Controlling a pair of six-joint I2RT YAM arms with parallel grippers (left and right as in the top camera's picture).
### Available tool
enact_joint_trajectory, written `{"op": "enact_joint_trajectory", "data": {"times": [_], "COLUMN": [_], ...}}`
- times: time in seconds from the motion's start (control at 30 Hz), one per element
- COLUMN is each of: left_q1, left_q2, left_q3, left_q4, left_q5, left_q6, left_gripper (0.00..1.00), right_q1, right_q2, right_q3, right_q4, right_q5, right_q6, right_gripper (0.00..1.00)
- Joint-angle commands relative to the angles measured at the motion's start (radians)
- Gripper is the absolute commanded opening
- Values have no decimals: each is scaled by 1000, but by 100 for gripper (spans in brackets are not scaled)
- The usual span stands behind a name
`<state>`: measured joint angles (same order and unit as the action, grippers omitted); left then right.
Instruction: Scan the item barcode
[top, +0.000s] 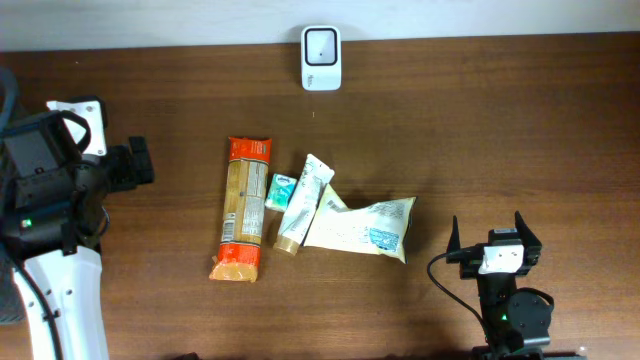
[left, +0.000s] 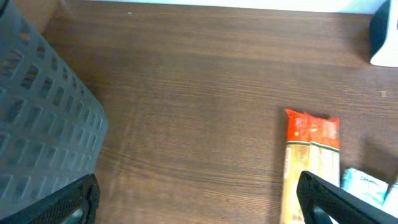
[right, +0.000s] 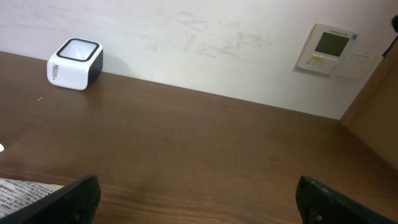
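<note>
At the table's middle, the long orange-ended clear-plastic pasta packet (top: 243, 208) — lying twelve-to-six — sits at four o'clock from the nearer, wide-spread left gripper (top: 145, 163); the right gripper (top: 488, 230) gapes too.

From overhead I am looking straight down at the whole dark brown wooden counter (top: 480, 120), from well above. My left wrist camera is sitting high up, facing across the counter towards the long orange-and-yellow pasta packet (left: 311, 162), which overhead is also showing. My right wrist camera is looking low towards the far white wall (right: 186, 37), catching the small white box-shaped scanner (right: 74, 63), which all three views are sharing.
</note>
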<state>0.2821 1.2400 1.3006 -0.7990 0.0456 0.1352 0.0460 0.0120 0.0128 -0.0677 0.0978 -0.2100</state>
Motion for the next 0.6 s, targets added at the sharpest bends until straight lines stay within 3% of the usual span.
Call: {"op": "enact_joint_trajectory", "data": {"times": [0.0, 0.1, 0.27, 0.37, 0.57], "left_q1": [3, 17, 192, 254, 257], "left_q2": [8, 14, 31, 65, 105], "left_q3": [9, 9, 9, 9, 9], "left_q4": [25, 28, 27, 24, 20], "left_q5": [182, 289, 538, 538, 534], "left_q6": [110, 181, 286, 311, 335], "left_gripper": [99, 99, 99, 99, 99], "right_q1": [-8, -8, -8, -8, -8], "right_q2": [-6, -6, -6, -6, -6], "right_q3": [-7, -7, -7, -7, -7], "right_q4": [-4, -4, -4, -4, -1], "right_q5": [16, 16, 16, 16, 30], "right_q6": [4, 4, 4, 4, -19], "right_gripper": [99, 99, 99, 99, 99]}}
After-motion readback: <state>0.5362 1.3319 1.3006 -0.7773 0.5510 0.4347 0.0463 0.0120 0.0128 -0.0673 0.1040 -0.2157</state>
